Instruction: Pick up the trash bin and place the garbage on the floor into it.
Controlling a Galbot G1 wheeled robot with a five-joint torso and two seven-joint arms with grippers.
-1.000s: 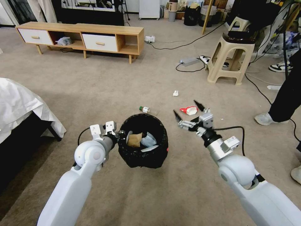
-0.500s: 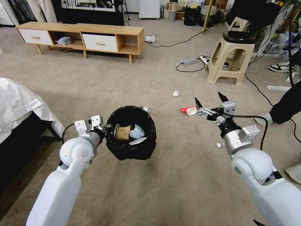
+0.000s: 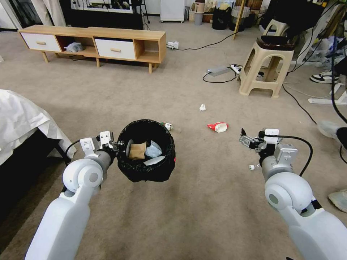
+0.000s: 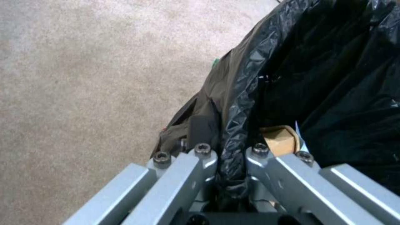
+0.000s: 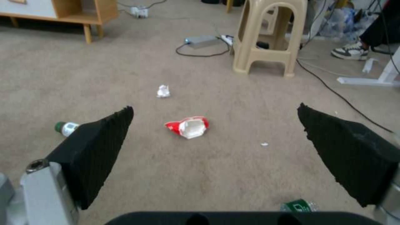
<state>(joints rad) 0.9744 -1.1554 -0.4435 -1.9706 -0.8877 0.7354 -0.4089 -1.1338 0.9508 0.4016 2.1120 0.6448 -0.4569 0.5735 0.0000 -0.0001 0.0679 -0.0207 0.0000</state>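
Black plastic lines the bin (image 3: 146, 151), which hangs clear of the floor (image 3: 202, 206) with the left gripper (image 4: 231, 156) clamped on its rim, jaws closed over the bag. A bottle (image 3: 167, 126) lies just behind it. Farther right, a white wad (image 3: 202, 107) and red-and-white wrapper (image 5: 188, 127) lie ahead of the right gripper (image 5: 214, 147), jaws wide open.

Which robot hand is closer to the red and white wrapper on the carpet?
The right gripper: open, it hangs high above the floor, with the wrapper some way ahead. The left gripper grips the trash bin, farther off.
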